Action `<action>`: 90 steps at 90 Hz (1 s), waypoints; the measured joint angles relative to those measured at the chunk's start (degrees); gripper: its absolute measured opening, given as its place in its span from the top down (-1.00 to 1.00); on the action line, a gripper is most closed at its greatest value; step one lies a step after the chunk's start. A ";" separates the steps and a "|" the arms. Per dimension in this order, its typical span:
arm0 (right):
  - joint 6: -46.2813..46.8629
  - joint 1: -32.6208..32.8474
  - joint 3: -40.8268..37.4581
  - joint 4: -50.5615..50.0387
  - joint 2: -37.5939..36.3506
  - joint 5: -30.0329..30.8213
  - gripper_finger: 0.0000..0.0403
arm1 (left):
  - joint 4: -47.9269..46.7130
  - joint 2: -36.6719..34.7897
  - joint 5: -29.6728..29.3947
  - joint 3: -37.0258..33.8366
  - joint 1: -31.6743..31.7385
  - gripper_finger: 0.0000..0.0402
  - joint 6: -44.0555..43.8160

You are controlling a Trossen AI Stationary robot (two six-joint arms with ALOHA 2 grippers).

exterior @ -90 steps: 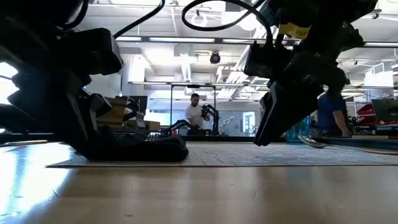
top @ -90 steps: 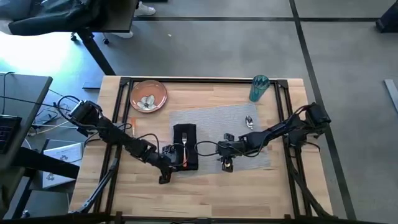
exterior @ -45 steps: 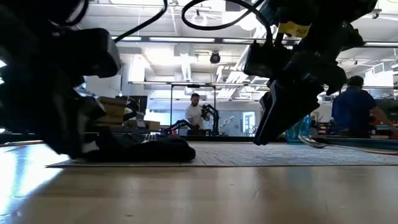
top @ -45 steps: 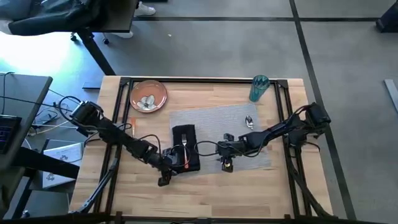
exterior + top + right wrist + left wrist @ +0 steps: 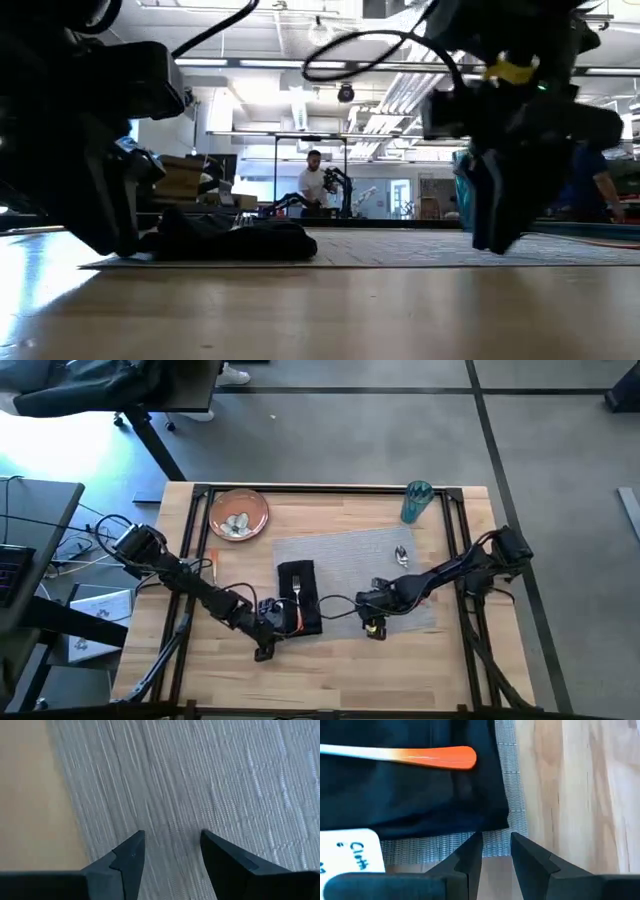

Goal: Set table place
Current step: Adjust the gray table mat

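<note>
The grey placemat [image 5: 365, 565] lies flat on the table [image 5: 330, 670]. A black napkin [image 5: 299, 600] lies on its left end, slightly askew, with an orange-handled fork [image 5: 420, 756] on top. My left gripper [image 5: 496, 847] stands at the placemat's left edge by the near left corner, its fingers a narrow gap apart. My right gripper [image 5: 172, 847] hangs open low over the placemat's near edge [image 5: 375, 624]. A spoon [image 5: 401, 555] rests on the placemat's far right. The orange-brown plate [image 5: 238, 513] and teal cup [image 5: 416, 501] stand at the table's far side. My left gripper points steeply down from the table's left, its fingertips [image 5: 470, 851] on either side of a strip of the placemat's left edge [image 5: 495, 840] beside the napkin's corner. I cannot tell whether they touch the mat.
The black rail frame [image 5: 460, 560] edges the tabletop. An orange-handled piece [image 5: 212, 563] lies by the left rail, and small pale things lie in the plate. A white tag [image 5: 350, 852] lies at the napkin's side. Bare wood runs along the near edge. People stand in the room beyond.
My left gripper has drawn slightly toward the table's near left; the napkin has turned a little askew. My right gripper has slid toward the table's right edge along the placemat's near edge, staying open.
</note>
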 joint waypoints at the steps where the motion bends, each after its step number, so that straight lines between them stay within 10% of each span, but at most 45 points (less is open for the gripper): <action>1: 0.29 0.12 -0.15 0.14 -0.03 0.02 0.15 | -0.03 0.06 0.07 0.01 0.01 0.56 0.00; 90: 7.49 3.04 -0.68 16.58 0.16 1.58 0.15 | -22.85 -8.44 -0.78 -0.43 -9.69 0.56 -17.44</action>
